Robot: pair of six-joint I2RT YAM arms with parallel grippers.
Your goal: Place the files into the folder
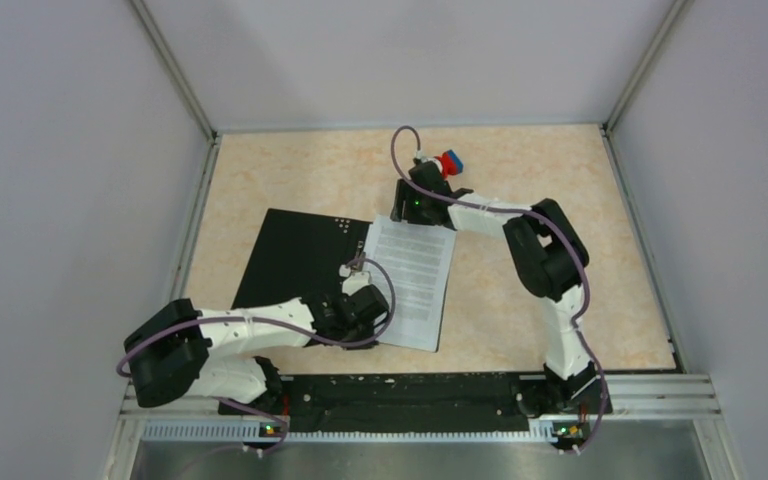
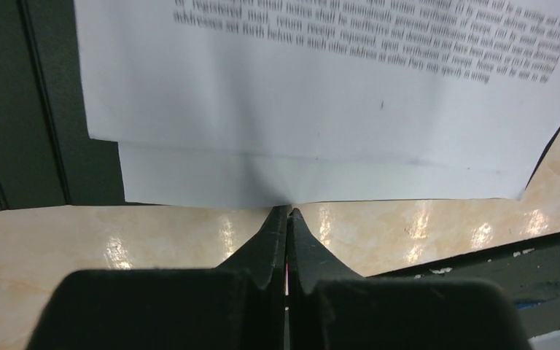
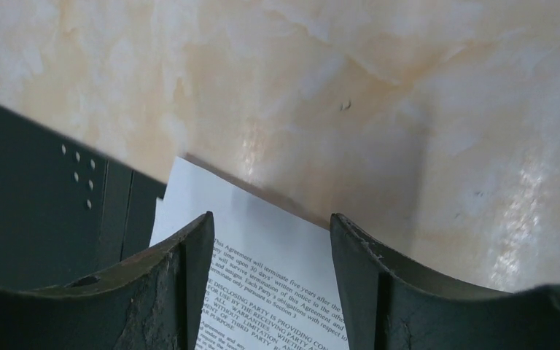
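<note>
The folder [image 1: 300, 255] lies open on the table, black inside up; it also shows in the left wrist view [image 2: 29, 109] and the right wrist view [image 3: 36, 204]. The files [image 1: 412, 275], white sheets with black text, lie flat, partly on the folder's right side and partly on the table. My left gripper [image 1: 375, 318] is shut, its tips [image 2: 288, 211] touching the sheets' [image 2: 321, 109] near edge. My right gripper [image 1: 405, 215] is open and empty, hovering over the sheets' [image 3: 277, 255] far edge, one finger [image 3: 189, 277] on each side of the text.
A small red-and-blue object [image 1: 450, 163] sits at the back of the table behind the right wrist. A black rail [image 1: 410, 395] runs along the near edge between the arm bases. Grey walls enclose the beige table [image 1: 560, 180] on three sides.
</note>
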